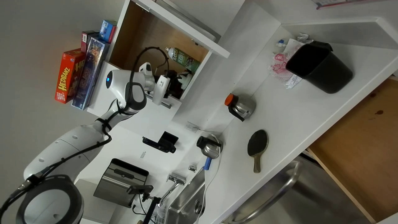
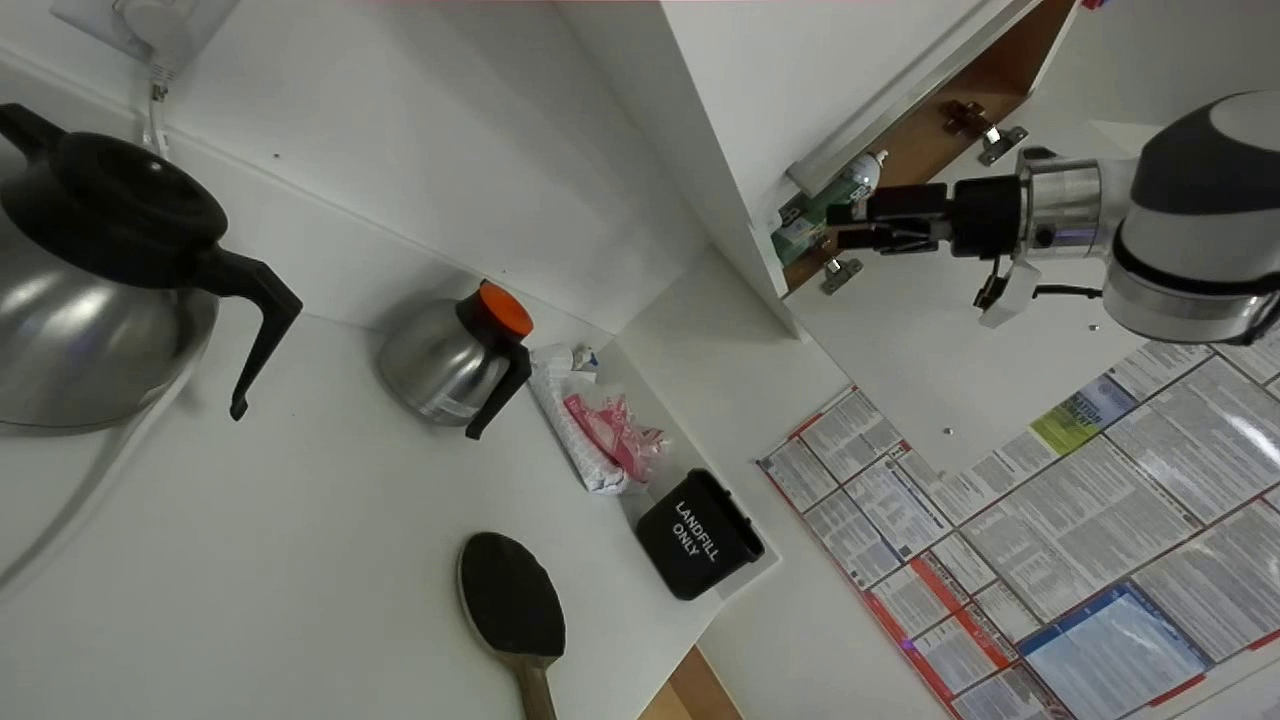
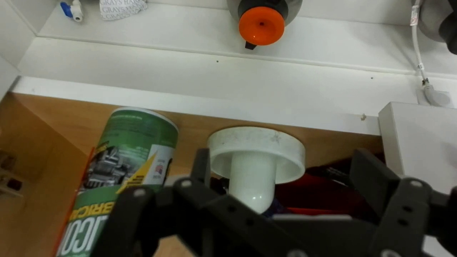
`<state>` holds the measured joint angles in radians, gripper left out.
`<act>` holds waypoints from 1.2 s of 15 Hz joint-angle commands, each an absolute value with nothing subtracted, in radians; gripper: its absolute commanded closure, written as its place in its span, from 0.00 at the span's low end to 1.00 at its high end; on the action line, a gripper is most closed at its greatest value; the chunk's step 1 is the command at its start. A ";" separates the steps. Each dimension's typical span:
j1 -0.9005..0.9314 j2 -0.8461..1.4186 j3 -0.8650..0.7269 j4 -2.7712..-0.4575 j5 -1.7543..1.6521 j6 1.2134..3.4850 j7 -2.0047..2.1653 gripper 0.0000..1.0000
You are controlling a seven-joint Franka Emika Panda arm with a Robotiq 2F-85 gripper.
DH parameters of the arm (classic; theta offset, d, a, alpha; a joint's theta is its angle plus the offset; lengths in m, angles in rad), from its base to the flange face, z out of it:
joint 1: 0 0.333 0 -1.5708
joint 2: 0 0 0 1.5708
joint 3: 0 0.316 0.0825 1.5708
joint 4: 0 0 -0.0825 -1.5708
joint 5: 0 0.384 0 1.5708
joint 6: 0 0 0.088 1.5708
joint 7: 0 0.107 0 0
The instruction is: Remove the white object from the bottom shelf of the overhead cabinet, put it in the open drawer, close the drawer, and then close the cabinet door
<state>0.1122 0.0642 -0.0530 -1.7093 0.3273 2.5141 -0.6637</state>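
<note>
A Robotiq gripper [image 3: 284,168] is poised at the mouth of an overhead cabinet [image 1: 152,29], its fingers [image 3: 371,178] spread and holding nothing, one to each side of a white stemmed piece [image 3: 254,171] standing on the cabinet's bottom shelf [image 3: 192,137]. Whether either finger touches it cannot be told. A green aerosol lubricant can [image 3: 125,171] stands near the piece inside the same cabinet. The job looks barely begun, apparently at the point of grasping: the drawer [image 1: 360,140], well below the overhead cabinet, is pulled out to receive the piece, and the white cabinet door [image 2: 955,380] hangs wide at the cabinet's side. Removal, placement, and closing drawer and door all remain.
</note>
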 commanded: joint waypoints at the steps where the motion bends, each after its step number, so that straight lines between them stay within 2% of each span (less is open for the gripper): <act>1: 0.061 0.162 0.000 -1.583 0.322 2.522 -0.670 0.00; 13: -0.016 0.390 0.110 -1.294 0.295 2.473 -0.649 0.00; 14: 0.009 0.400 0.084 -1.282 0.313 2.472 -0.662 0.00; 15: 0.010 0.411 0.086 -1.268 0.311 2.470 -0.661 0.25; 16: 0.014 0.416 0.084 -1.261 0.308 2.468 -0.658 0.26; 18: 0.020 0.423 0.082 -1.252 0.302 2.467 -0.655 0.42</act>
